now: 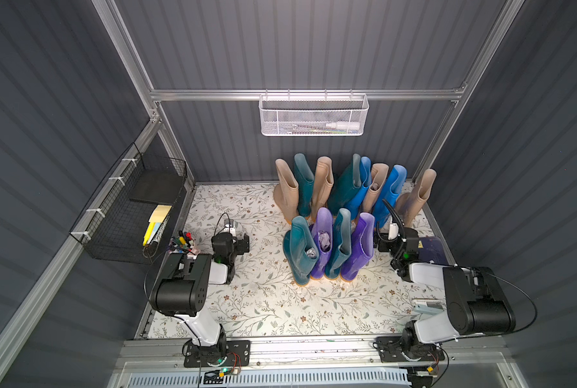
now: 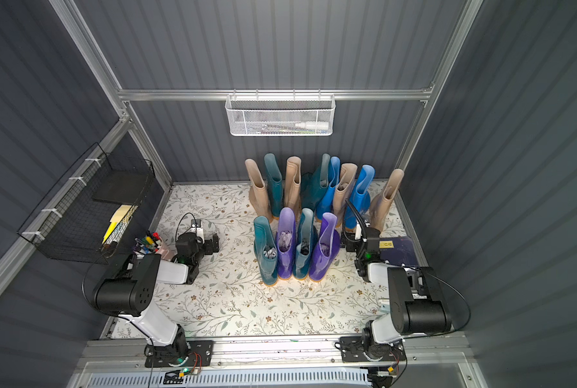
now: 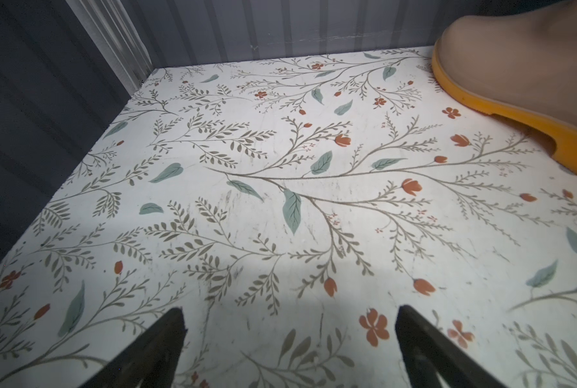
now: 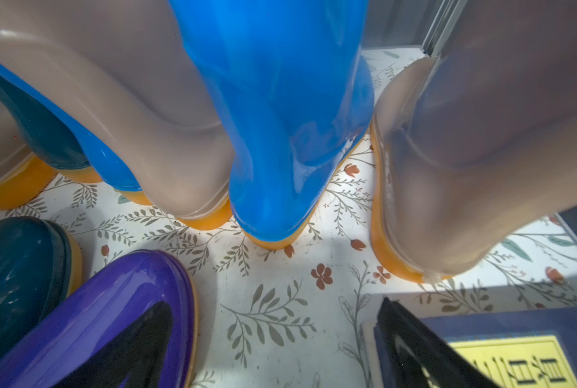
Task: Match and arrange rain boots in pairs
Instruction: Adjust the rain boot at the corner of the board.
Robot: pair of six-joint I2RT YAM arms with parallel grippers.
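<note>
twelve glossy, orange-soled rain boots stand in two rows at the far right of the floral table, colours interleaved, so apparently unsorted. the left gripper hangs spread and empty over bare tabletop. the right gripper, equally wide, faces a blue boot, perhaps the first pick.

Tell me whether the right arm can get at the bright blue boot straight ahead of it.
Probably yes. The right claw is open and faces the heel of the blue boot, with only bare floor between. A beige boot crowds one side, so gripping the shaft could be tight.
</note>
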